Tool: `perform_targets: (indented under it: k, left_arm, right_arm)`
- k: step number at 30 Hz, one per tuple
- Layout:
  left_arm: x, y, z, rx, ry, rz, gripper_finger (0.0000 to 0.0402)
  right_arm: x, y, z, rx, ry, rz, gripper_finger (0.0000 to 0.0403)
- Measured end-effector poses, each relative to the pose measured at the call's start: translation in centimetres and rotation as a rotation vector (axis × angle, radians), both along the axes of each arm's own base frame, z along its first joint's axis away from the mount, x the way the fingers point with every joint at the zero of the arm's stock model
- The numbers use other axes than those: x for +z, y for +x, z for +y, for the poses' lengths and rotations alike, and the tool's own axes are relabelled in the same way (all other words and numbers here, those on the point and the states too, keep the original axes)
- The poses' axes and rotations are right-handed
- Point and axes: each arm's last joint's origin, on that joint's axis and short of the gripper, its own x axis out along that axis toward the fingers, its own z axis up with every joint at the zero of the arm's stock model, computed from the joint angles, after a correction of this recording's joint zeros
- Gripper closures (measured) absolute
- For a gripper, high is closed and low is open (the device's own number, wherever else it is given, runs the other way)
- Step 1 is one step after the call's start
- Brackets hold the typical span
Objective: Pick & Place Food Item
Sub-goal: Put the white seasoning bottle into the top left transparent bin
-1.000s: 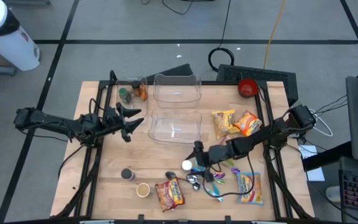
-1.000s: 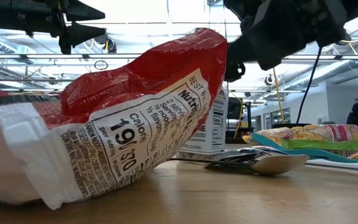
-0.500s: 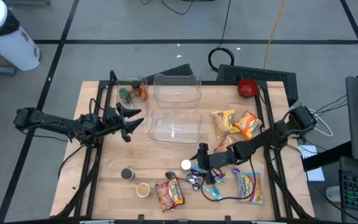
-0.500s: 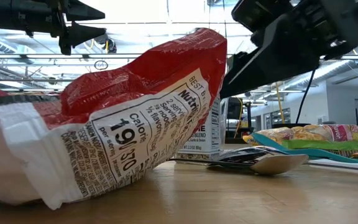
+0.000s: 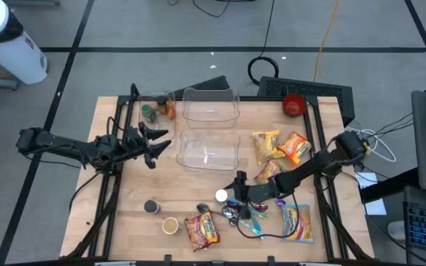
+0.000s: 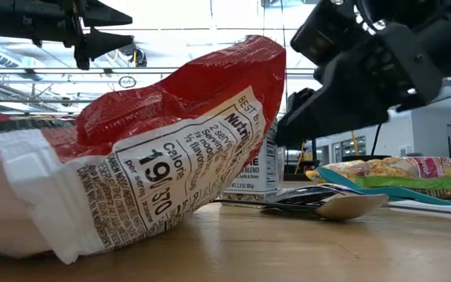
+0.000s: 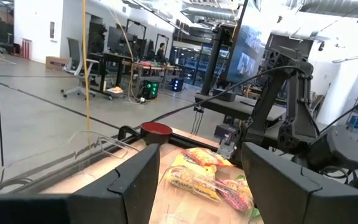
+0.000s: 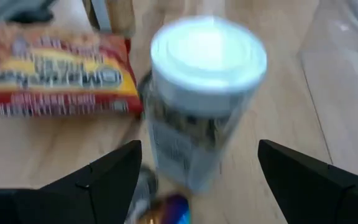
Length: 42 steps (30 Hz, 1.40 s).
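A small jar with a white lid point(image 5: 221, 196) stands upright on the wooden table; the right wrist view shows this jar point(image 8: 204, 99) just ahead of the fingers. My right gripper point(image 5: 237, 193) hovers beside it, open; in its wrist view my right gripper point(image 8: 199, 149) has one finger off each side of the jar, and I see no touch. A red noodle packet point(image 5: 202, 230) lies near the front edge and fills the low view as the packet point(image 6: 131, 149). My left gripper point(image 5: 156, 142) waits open above the table's left part.
Two clear tubs point(image 5: 210, 104) point(image 5: 208, 150) stand at the back centre. Snack packets point(image 5: 266, 145) point(image 5: 295, 145) lie right of them, another packet point(image 5: 297, 222) at front right. Spoons point(image 5: 232, 213) lie by the jar. Small jars point(image 5: 151, 207) point(image 5: 170, 225) stand at front left, a red bowl point(image 5: 294, 104) at back right.
My right gripper has come down, closing in on the white-lidded jar, and its wrist has rolled somewhat. It has stayed open. The jar has not moved.
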Motion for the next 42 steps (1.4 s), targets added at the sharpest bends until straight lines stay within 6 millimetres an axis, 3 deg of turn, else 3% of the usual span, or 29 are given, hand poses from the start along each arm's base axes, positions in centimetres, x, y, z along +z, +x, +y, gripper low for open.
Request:
perform_targets:
  k: [13,20,24,32,37,42]
  left_arm:
    - [0.0,0.0,0.0,0.0,0.0,0.0,0.0169]
    - [0.0,0.0,0.0,0.0,0.001,0.0,0.0169]
    - [0.0,0.0,0.0,0.001,0.002,0.0,0.0169]
    - [0.0,0.0,0.0,0.001,0.002,-0.001,0.0169]
    - [0.0,0.0,0.0,0.001,0.001,0.0,0.0169]
    - [0.0,0.0,0.0,-0.009,-0.052,-0.018,0.0169]
  right_arm:
    - [-1.8,1.3,0.5,-0.024,0.062,-0.151,0.009]
    - [-2.0,1.3,0.3,-0.1,0.015,-0.137,0.0093]
    - [-2.1,1.2,0.2,-0.098,0.01,-0.125,0.012]
    - [-2.0,1.3,0.3,-0.096,0.015,-0.14,0.021]
    - [-1.6,1.3,0.3,-0.095,0.019,-0.16,0.021]
    - [0.4,1.3,0.2,-0.082,0.009,-0.225,0.021]
